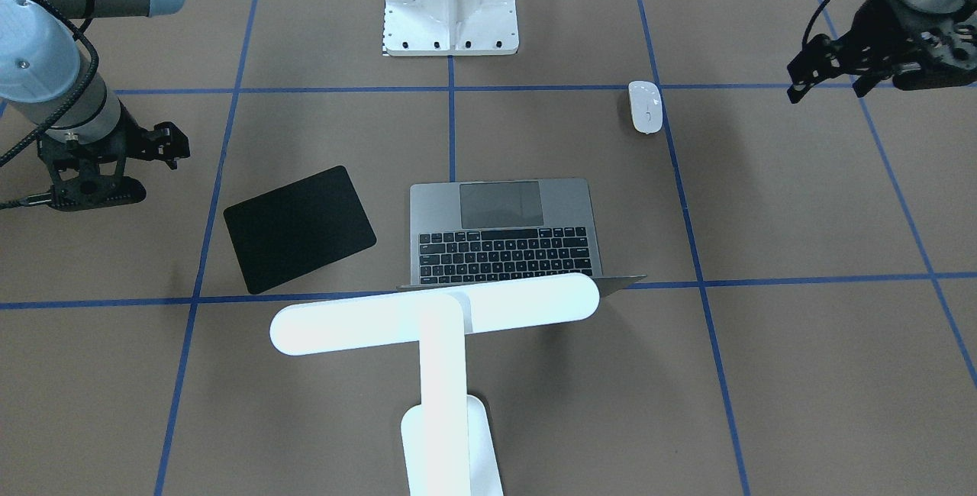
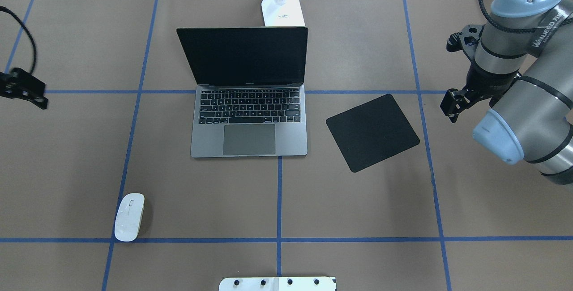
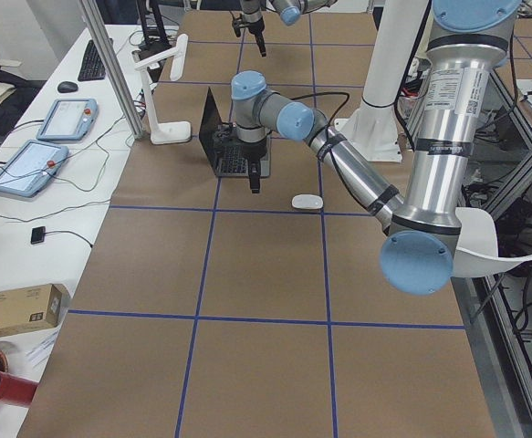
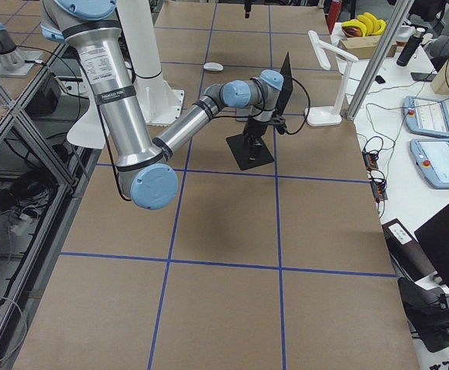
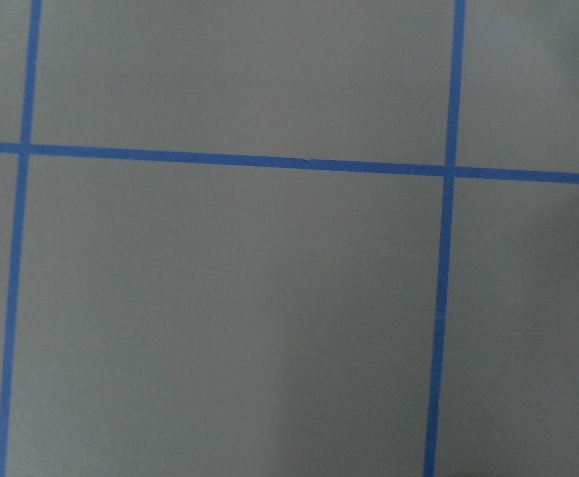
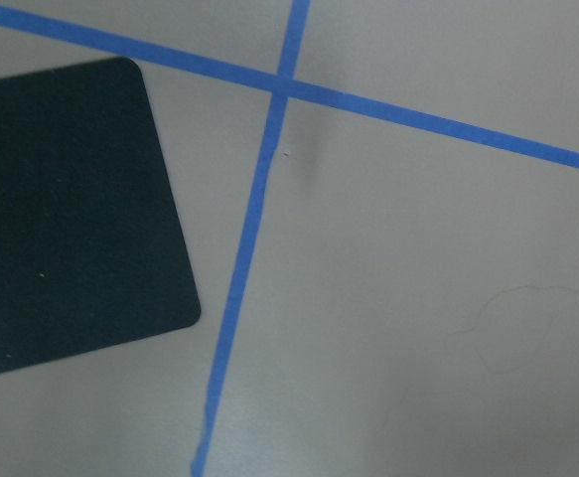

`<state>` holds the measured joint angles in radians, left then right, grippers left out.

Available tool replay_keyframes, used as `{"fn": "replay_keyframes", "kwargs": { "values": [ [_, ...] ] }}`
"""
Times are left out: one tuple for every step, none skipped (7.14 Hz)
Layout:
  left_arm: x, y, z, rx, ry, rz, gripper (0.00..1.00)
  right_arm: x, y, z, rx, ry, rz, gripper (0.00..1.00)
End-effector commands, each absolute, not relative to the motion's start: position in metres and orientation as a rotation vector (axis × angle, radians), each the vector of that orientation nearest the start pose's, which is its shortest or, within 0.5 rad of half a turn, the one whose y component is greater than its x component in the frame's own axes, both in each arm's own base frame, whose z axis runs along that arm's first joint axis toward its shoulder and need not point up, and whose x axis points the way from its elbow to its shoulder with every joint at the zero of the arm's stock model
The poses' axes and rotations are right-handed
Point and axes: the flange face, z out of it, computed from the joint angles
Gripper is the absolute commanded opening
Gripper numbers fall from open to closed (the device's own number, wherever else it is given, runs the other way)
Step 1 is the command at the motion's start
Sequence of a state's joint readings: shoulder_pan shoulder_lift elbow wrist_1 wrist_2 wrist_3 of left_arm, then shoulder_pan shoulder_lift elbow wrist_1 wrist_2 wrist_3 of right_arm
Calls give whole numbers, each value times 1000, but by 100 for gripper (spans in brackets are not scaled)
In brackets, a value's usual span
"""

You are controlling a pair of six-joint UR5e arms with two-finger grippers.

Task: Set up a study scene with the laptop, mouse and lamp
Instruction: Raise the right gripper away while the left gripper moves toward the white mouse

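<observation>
The laptop [image 2: 249,123] stands open at the table's middle, screen dark. It also shows in the front view [image 1: 504,230]. The white mouse [image 2: 129,217] lies near the front left, also visible in the front view [image 1: 645,107]. The white T-shaped lamp [image 1: 435,313] stands behind the laptop, and only its base [image 2: 283,11] shows from overhead. My left gripper [image 1: 828,90] hovers at the far left [image 2: 31,96], open and empty. My right gripper [image 2: 450,107] hovers right of the mat, apparently open and empty, and shows in the front view [image 1: 174,149].
A thin black mat [image 2: 372,132] lies askew right of the laptop, seen in the right wrist view [image 6: 66,214]. A white ribbed mount [image 1: 450,4] sits at the robot's edge. Blue tape lines cross the brown table [image 2: 358,201].
</observation>
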<state>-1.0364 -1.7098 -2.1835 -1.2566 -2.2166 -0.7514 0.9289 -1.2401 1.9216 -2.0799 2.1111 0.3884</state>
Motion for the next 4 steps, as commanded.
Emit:
{"fn": "replay_keyframes", "kwargs": {
  "values": [
    [250, -436, 359, -57, 744, -23, 100, -237, -494, 417, -127, -539, -352, 100],
    [274, -432, 370, -69, 727, 3, 100, -223, -495, 426, -125, -536, -369, 100],
    [302, -422, 377, -63, 702, 13, 100, -211, -495, 436, -127, -536, -383, 100],
    [329, -411, 384, -64, 696, 33, 100, -199, -495, 446, -126, -538, -413, 100]
  ]
}}
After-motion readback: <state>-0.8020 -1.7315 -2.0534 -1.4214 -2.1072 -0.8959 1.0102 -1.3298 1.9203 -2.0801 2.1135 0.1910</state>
